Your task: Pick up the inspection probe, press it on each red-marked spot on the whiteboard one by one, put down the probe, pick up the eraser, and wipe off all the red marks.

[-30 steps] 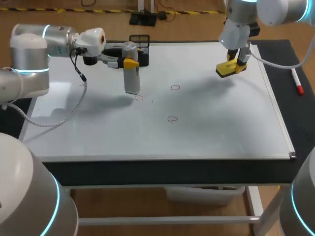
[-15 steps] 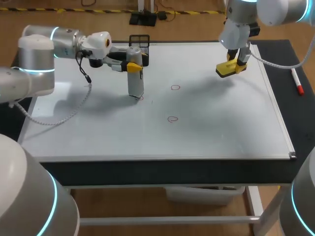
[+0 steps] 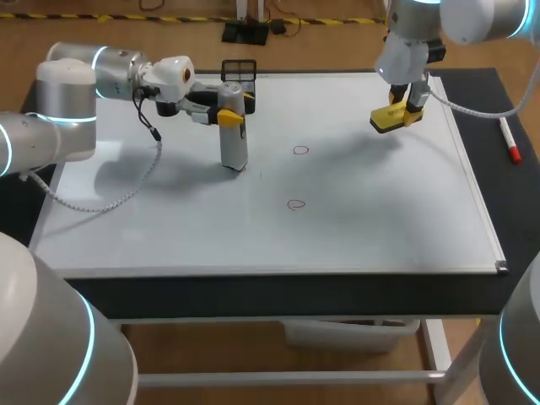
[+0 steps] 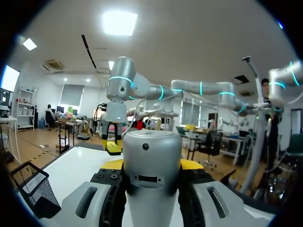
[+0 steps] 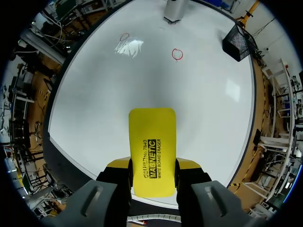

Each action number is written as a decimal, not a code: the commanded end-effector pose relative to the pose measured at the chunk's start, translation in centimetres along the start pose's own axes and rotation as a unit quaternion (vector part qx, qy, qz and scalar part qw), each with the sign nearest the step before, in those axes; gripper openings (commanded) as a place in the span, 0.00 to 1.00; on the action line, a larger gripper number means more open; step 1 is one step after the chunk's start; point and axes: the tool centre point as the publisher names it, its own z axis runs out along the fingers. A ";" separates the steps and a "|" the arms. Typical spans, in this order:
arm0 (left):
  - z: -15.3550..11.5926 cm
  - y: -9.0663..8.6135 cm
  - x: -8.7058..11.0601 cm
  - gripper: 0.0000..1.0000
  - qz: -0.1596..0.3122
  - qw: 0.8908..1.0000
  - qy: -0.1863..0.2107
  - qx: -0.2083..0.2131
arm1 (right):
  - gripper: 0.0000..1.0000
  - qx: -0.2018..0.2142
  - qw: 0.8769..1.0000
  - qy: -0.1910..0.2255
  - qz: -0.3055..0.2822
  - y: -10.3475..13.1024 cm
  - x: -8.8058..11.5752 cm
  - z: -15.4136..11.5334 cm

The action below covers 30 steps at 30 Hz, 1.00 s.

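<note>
Left arm [image 3: 76, 93] has swung right and lowered the inspection probe [image 3: 234, 139]; its foot now stands on the whiteboard [image 3: 363, 228], covering the red circle I could see a second ago. My left gripper [image 3: 229, 114] reaches in level from the side, clamped on the probe's upper body. Two red marks [image 3: 300, 151] sit uncovered beyond it. Right arm [image 3: 422, 34] hasn't budged: it points straight down near the far right corner, right gripper [image 3: 403, 112] pinching the yellow eraser [image 3: 392, 120].

L gripper [image 4: 152, 165] clamps the silver probe [image 4: 151, 156] btwn its yellow tips, w/ a black mesh basket [image 4: 32, 187] beside it at the whiteboard [image 4: 78, 165] edge and, ahead across the board, the R gripper [image 4: 111, 138] hanging down w/ a yellow eraser [image 4: 113, 150] in its fingers.
</note>
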 end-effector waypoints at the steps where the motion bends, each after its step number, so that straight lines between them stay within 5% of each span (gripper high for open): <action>1: -0.1 0.2 -0.3 0.00 -0.003 1.000 0.017 0.001 | 0.00 0.001 1.000 0.003 -0.001 -0.1 -0.1 -0.1; 30: 0.4 1.1 0.1 0.00 0.003 0.999 0.037 -0.004 | 0.00 0.001 1.000 0.003 -0.001 -0.1 -0.1 -0.1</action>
